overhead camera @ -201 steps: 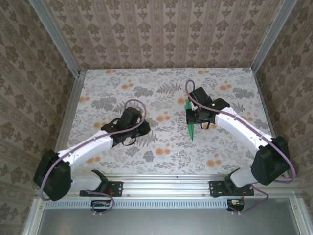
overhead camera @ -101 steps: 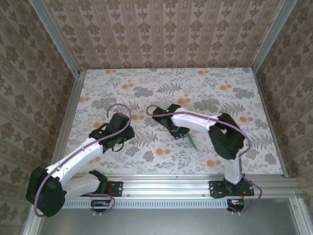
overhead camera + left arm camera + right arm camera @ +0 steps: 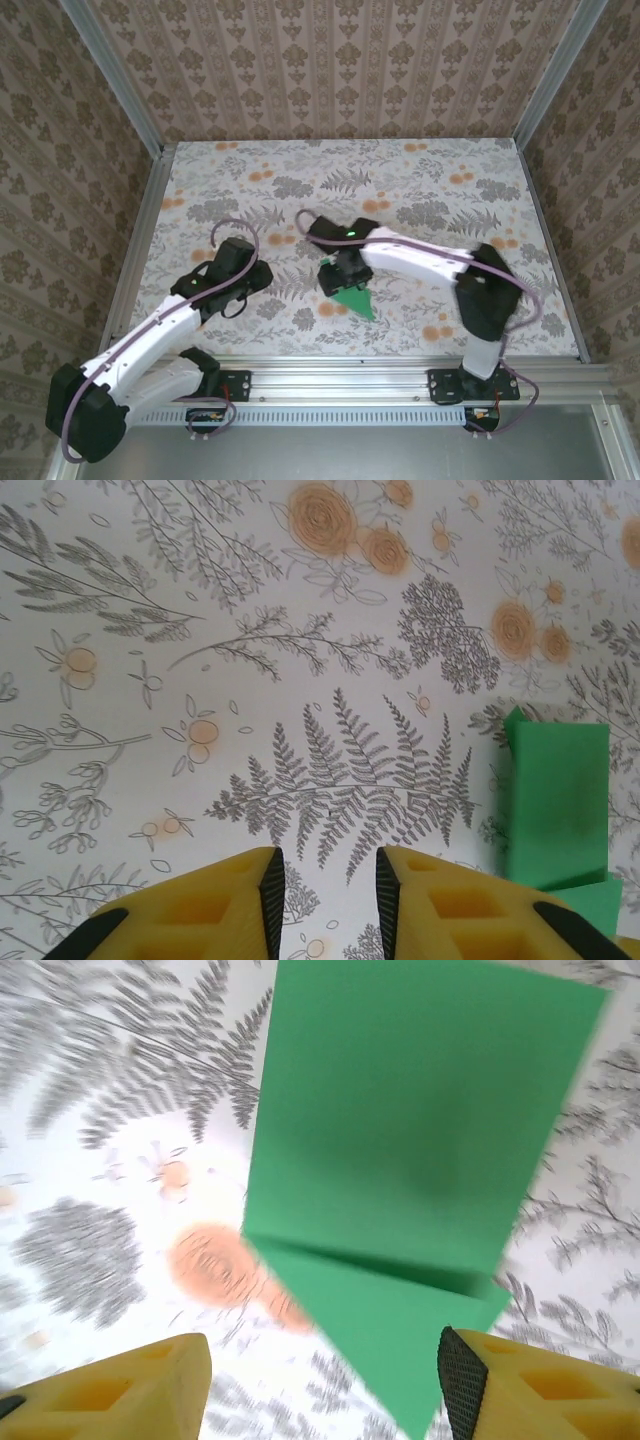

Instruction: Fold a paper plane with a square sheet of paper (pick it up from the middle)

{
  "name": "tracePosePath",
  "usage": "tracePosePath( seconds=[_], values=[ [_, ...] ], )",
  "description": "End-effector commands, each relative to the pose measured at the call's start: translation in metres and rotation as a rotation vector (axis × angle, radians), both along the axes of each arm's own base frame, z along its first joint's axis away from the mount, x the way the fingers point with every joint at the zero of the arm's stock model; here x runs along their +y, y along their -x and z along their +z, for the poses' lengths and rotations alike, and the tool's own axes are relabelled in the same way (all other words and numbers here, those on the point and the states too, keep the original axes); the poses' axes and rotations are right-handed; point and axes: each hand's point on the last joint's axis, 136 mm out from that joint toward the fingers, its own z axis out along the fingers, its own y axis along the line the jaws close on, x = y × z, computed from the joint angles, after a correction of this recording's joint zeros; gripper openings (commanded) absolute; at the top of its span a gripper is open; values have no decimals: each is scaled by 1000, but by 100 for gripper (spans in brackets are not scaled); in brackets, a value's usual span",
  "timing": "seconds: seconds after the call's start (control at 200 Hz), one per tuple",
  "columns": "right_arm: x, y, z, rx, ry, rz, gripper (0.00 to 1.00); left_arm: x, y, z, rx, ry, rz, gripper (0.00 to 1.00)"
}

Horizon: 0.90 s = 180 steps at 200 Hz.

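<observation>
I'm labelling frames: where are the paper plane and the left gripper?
paper plane (image 3: pixel 400 1140): right wrist view, on its flat upper panel.
left gripper (image 3: pixel 327 880): left wrist view, midway between its yellow fingertips.

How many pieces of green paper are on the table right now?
1. The folded green paper lies on the floral table, near its middle, right by the right gripper. The arms may hide more.
</observation>
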Motion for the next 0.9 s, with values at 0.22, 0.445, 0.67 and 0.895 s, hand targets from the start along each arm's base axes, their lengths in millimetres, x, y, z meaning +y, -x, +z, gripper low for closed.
tracePosePath(
  seconds=[0.22,0.445,0.67,0.895],
  values=[
    [-22,14,1,156,-532,-118,17,-68,6,-9,65,44,-257,33],
    [-20,15,-30,223,-523,-125,8,-112,13,-27,137,-4,-341,30],
    [-29,5,-56,252,-484,-161,7,-129,16,-40,182,-8,-370,29],
    [-42,2,-73,279,-451,-188,7,-139,19,-47,210,19,-384,29]
  ],
)
